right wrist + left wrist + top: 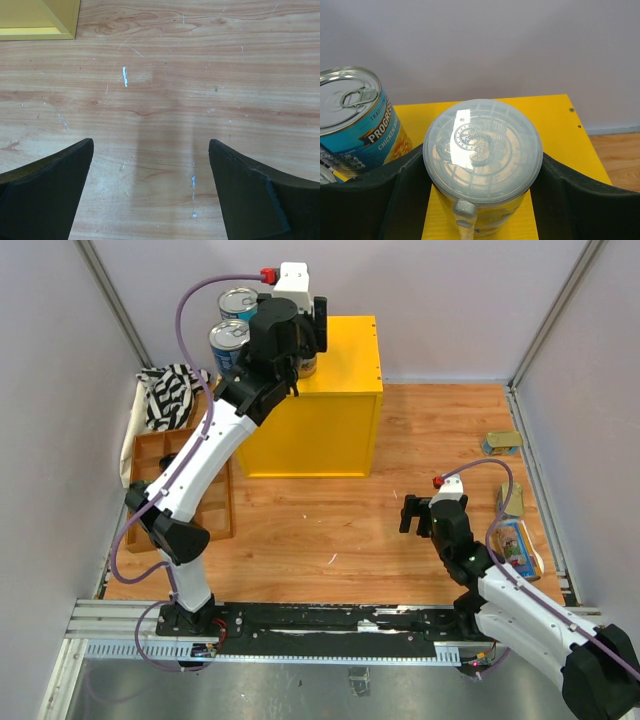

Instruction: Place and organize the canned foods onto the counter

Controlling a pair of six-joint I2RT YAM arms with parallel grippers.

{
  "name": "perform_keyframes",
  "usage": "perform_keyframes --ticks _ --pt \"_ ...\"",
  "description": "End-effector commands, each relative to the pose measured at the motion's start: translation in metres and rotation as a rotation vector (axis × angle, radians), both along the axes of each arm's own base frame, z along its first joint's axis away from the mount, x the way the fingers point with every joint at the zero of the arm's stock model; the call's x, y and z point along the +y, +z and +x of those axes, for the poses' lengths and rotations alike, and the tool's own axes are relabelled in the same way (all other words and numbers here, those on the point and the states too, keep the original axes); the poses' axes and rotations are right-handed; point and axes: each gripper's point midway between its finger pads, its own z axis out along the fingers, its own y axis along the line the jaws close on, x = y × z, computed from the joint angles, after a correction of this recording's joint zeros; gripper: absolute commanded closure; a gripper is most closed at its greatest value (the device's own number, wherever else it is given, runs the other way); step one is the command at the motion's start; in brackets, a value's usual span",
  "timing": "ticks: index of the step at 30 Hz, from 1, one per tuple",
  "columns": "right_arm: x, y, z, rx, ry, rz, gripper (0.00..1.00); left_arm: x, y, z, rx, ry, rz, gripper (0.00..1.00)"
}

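My left gripper [303, 352] is over the yellow counter [345, 360] and is shut on a slim white-lidded yellow-blue can [308, 366]. In the left wrist view the can [482, 145] stands upright on the counter top [555, 120] between my fingers [570, 200]. Two blue-labelled cans [238, 303] [229, 342] stand on the counter's left side; one shows beside the slim can [355, 120]. My right gripper [415, 515] [150, 190] is open and empty above bare floor. Two gold tins [503, 443] [510, 500] and a blue-edged flat food pack lie at the right wall.
A brown wooden compartment tray [160, 455] lies left of the counter, with a black-and-white striped cloth [170, 395] behind it. Grey walls enclose the wooden floor [330, 530] on three sides. A corner of the counter's base shows in the right wrist view [37, 20].
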Motion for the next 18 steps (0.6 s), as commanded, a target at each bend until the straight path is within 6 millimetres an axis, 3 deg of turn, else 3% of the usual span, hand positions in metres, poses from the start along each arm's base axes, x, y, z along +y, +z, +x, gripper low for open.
perform_keyframes --ticks 1,18 --pt "-0.002 0.000 0.001 -0.017 -0.005 0.001 0.02 0.016 0.068 -0.003 -0.182 0.034 -0.134 1.00" --pt "0.000 0.000 0.001 -0.021 0.008 0.005 0.02 0.025 0.062 0.023 -0.197 0.123 -0.145 1.00"
